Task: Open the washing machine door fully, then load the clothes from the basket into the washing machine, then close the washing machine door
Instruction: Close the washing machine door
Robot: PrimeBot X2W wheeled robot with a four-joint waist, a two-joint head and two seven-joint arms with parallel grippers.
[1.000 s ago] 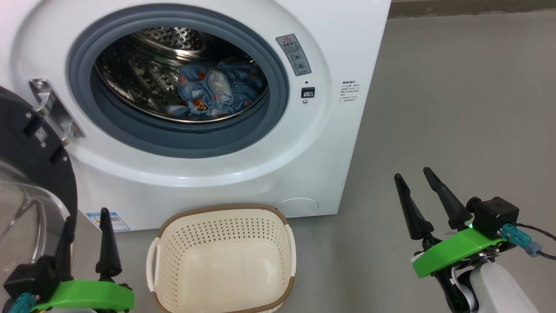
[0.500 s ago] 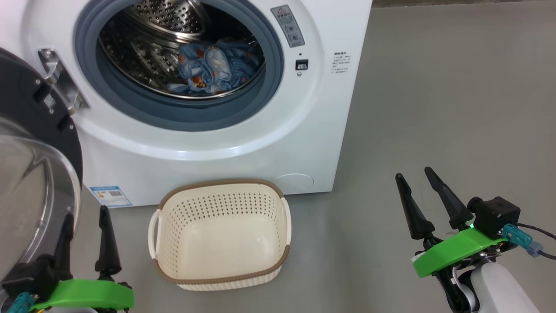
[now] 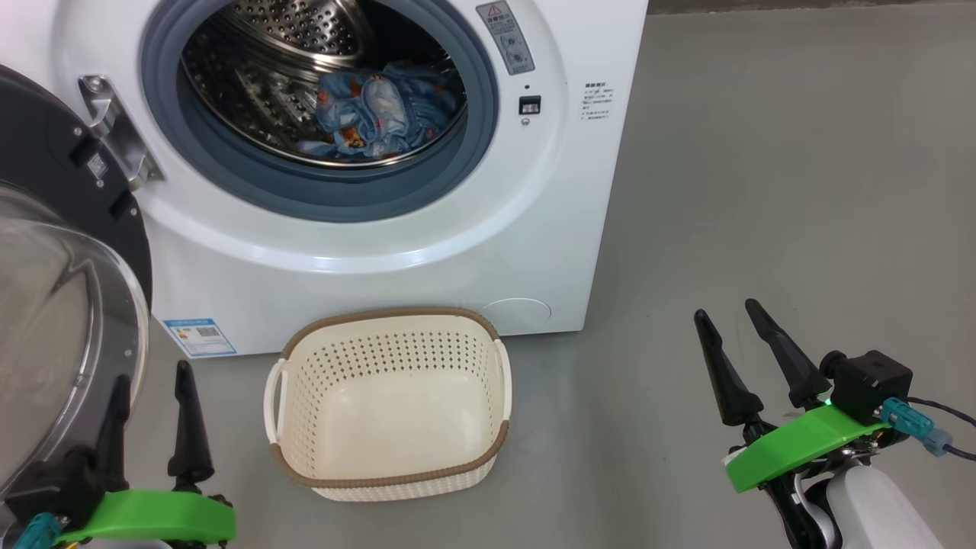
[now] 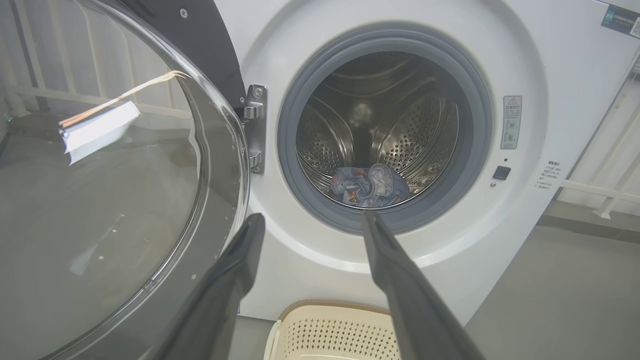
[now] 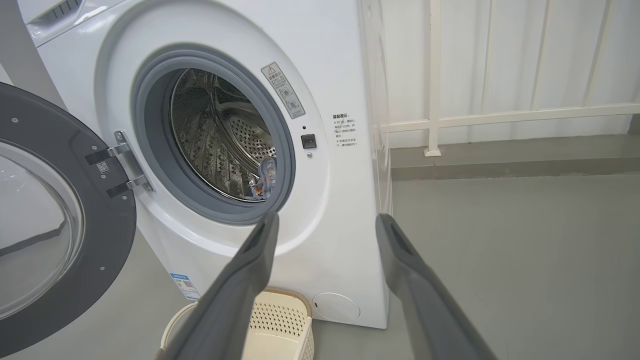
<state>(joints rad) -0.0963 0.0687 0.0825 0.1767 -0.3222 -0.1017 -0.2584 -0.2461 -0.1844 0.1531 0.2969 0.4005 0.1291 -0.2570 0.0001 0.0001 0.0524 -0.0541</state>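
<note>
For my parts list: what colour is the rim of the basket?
Brown, with a woven look, on the cream-white basket. The head view shows it best.

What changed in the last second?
The head camera shifted: washing machine and basket ride higher in its view, with no move against each other. Nothing taken or let go. Same: door swung open, clothes in the drum, basket empty, left pincer and right pincer open, holding nothing.

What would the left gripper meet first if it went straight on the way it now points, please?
Probably the washer, on its white front just below the ring; the left gripper aims there. The door bulges close alongside.
</note>
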